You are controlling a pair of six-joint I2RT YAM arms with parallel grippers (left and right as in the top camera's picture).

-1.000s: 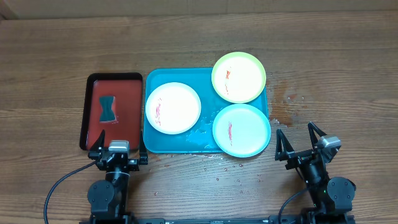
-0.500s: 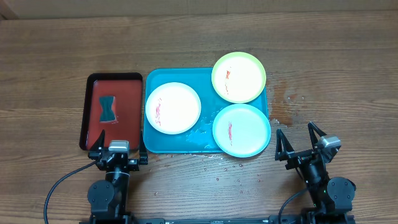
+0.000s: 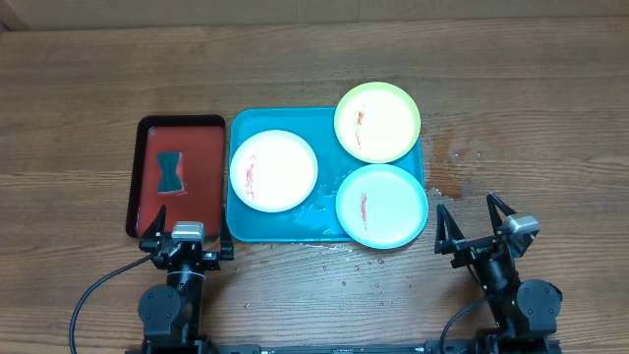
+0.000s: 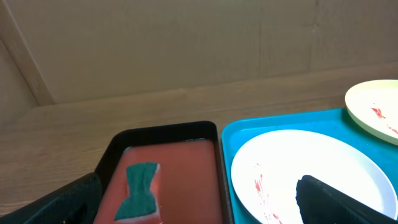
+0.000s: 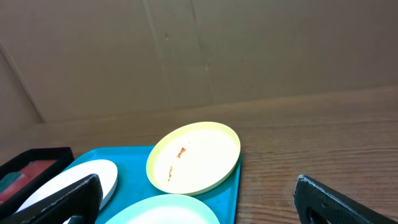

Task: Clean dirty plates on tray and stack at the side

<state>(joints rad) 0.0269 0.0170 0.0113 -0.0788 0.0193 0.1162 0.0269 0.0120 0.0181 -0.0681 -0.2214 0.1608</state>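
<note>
Turquoise plastic fills the middle of the wooden table (image 3: 531, 88): the tray (image 3: 285, 118) lies there with all three plates on it, none stacked. The white plate (image 3: 273, 170) sits at the tray's left side. The green-rimmed plate (image 3: 377, 122) is at the far right corner, its edge overhanging the rim. The cyan-rimmed plate (image 3: 381, 206) is at the near right corner, also slightly past the rim. Each plate carries a small red smear. The green and cyan plates come very close, but I cannot tell whether they touch. Wet patches glisten on the tray floor by its near edge, and droplets (image 3: 457, 155) dot the table just right of the tray.

Just beside the tray's left edge lies a narrower red tray (image 3: 201, 147) with a black rim — in it a dark teal sponge (image 3: 170, 172), pinched at the waist.

Both arms sit at the near edge of the table. The left fingers (image 4: 348, 199) are spread wide and grip nothing, facing the near ends of the two trays. The right fingers (image 5: 339, 199) are also wide apart and empty — near the cyan-rimmed plate, to its right, over bare wood.
</note>
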